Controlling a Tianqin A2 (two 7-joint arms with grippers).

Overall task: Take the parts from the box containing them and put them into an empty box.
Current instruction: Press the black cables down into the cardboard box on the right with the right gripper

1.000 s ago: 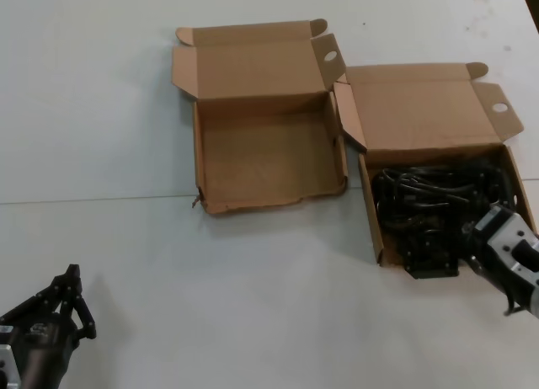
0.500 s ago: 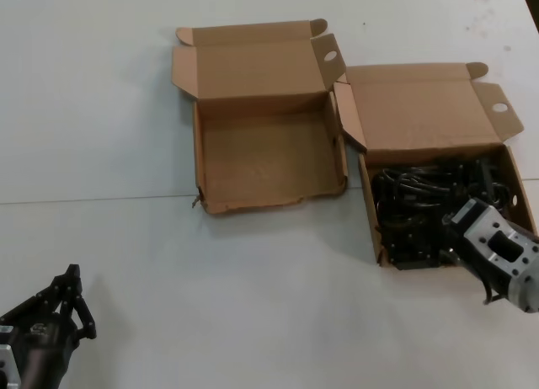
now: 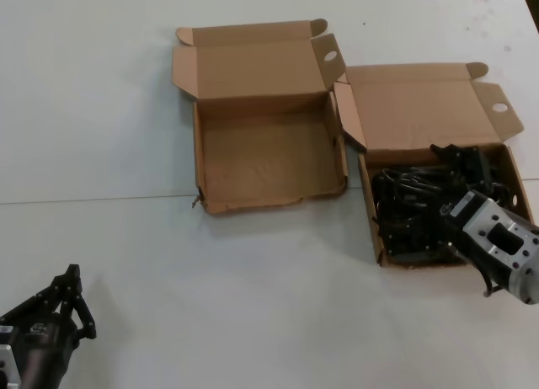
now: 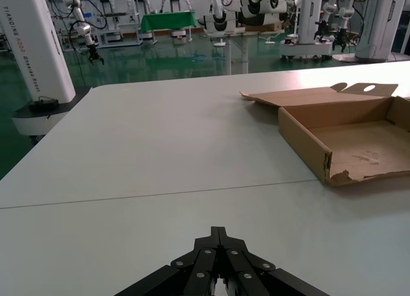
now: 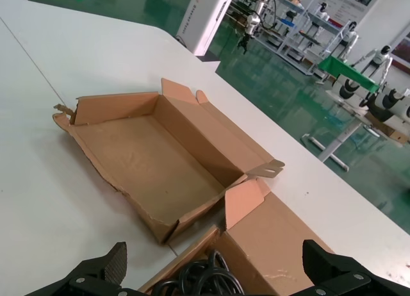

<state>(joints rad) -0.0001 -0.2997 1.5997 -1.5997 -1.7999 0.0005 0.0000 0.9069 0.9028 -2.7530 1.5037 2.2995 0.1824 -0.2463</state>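
Change: the right gripper (image 3: 450, 183) has moved from the near edge of the box containing them (image 3: 514, 177) to over its black parts (image 3: 413, 205).
Meaning: a pick seems about to start; the empty box (image 3: 269, 160) holds nothing yet.
Right jaws: spread wide, holding nothing.
Left gripper (image 3: 69, 295): parked low over the worktop (image 3: 253, 296), jaws together, empty.
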